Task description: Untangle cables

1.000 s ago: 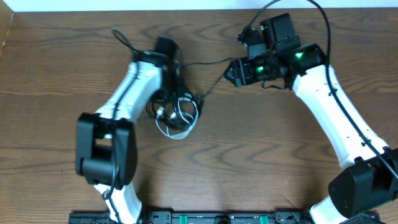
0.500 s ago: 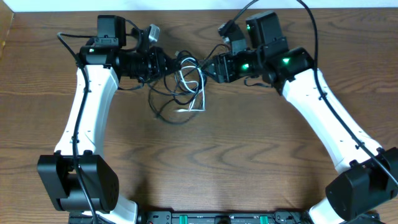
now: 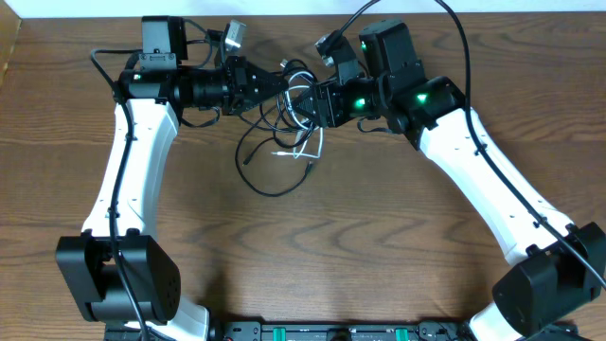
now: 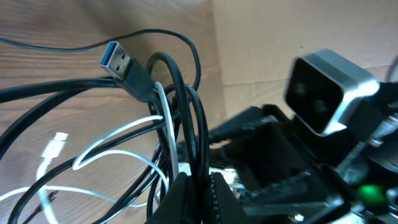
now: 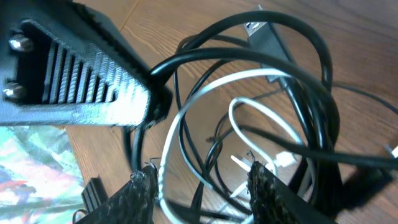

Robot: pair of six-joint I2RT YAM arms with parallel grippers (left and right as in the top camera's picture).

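black cable (image 4: 186,124) one, white cable (image 5: 211,81) one, tangled, left gripper (image 4: 196,186), right gripper (image 5: 202,186)

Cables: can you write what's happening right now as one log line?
left gripper: shut on black cable | right gripper: open, fingers either side of the loops | white cable: tangled in black cable

the white left arm (image 3: 123,180) and white right arm (image 3: 492,194) reach inward, tips nearly meeting. the black 2-finger left gripper (image 4: 198,186) pinches a thin black cable (image 4: 199,149) (fingers pressed together); the black 2-finger right gripper (image 5: 205,199) stands parted.
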